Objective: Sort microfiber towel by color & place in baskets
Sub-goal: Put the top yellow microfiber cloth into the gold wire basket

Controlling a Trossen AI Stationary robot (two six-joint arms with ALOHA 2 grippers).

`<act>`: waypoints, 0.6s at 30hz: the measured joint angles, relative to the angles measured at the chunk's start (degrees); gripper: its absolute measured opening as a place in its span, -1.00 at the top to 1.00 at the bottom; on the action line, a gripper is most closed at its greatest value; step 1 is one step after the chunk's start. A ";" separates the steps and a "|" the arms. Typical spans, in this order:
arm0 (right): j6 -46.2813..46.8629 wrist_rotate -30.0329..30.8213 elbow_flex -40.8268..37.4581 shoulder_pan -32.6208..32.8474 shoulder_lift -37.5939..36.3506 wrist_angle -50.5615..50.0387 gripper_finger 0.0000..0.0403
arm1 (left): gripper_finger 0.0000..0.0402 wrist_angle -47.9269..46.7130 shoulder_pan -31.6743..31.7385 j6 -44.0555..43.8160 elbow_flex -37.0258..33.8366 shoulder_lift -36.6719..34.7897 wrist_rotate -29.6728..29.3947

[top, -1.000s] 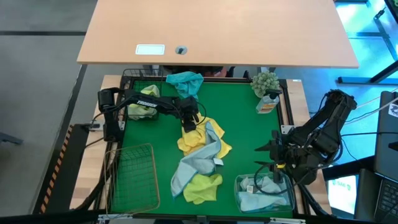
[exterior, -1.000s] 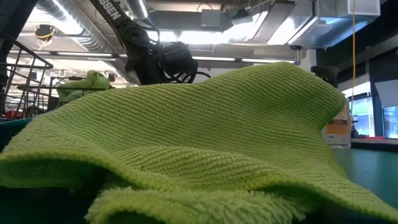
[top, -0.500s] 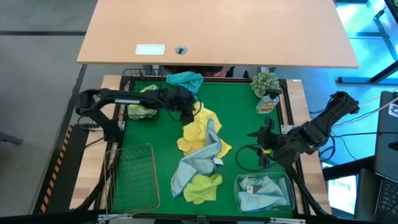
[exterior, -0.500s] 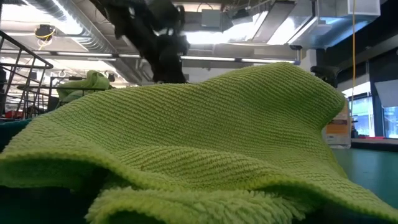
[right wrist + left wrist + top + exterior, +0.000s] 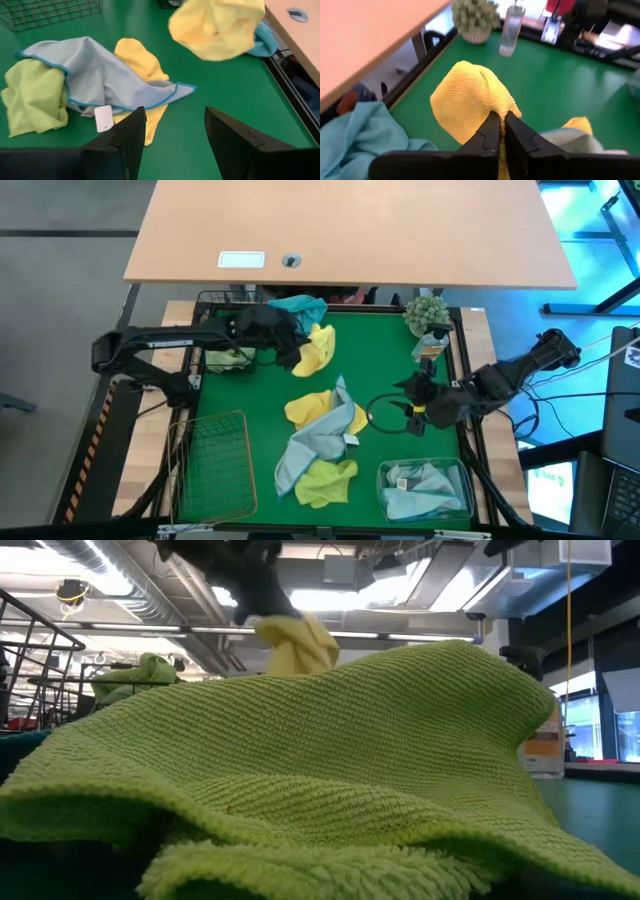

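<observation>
My left gripper (image 5: 290, 348) is shut on a yellow towel (image 5: 316, 350), held above the mat near the far edge; it also shows in the low view (image 5: 295, 645). A pile lies mid-table: a second yellow towel (image 5: 308, 408), a light blue towel (image 5: 322, 438) and a lime towel (image 5: 326, 482). My right gripper (image 5: 384, 416) is open and empty to the right of the pile. The black wire basket (image 5: 205, 315) holds a lime towel (image 5: 226, 352). The tan wire basket (image 5: 214, 464) and the clear tub (image 5: 384, 476) stand at the near edge. My left gripper pinches a bunched fold of the yellow towel (image 5: 495, 111) between its two fingers, which come from the table's left. Several layers are gathered at the fingers. The towel bulges out beyond the fingertips and hangs lifted clear of the mat and the pile.
A teal towel (image 5: 298, 308) lies at the far edge by the black basket. A potted plant (image 5: 427, 312) and a small bottle (image 5: 432, 346) stand at the far right. The clear tub holds light blue towels (image 5: 425, 488). Bare green mat (image 5: 385, 360) lies between pile and plant.
My left gripper has risen from the pile, carrying the yellow towel, which came off the pile and now hangs clear. My right gripper has moved from just beyond the clear tub toward the far edge.
</observation>
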 joint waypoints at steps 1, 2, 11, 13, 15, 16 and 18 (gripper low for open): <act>0.00 0.00 0.00 -0.34 0.00 0.00 0.00 | 0.97 -0.04 -0.13 -0.15 0.00 -0.99 0.23; 0.00 0.00 0.00 -0.67 0.00 -0.02 0.00 | 0.97 0.10 -0.22 -0.81 0.00 -2.00 0.88; -0.02 0.00 0.00 -1.33 0.00 -0.02 0.00 | 0.97 0.29 -1.77 -7.35 0.04 -11.73 11.37; -0.04 0.00 0.00 -1.33 0.00 -0.02 0.00 | 0.97 0.25 -2.36 -9.61 0.04 -13.94 13.67; -0.04 0.00 0.00 -1.33 0.00 0.00 0.00 | 0.97 -0.11 -3.23 -12.64 0.07 -16.07 14.69; -0.04 0.00 0.00 -1.33 0.00 -0.01 0.00 | 0.97 -1.10 -3.74 -14.21 0.07 -17.19 14.74; -0.04 0.02 0.00 -1.33 0.00 0.01 0.00 | 0.97 -3.72 -4.81 -17.24 0.07 -19.14 14.79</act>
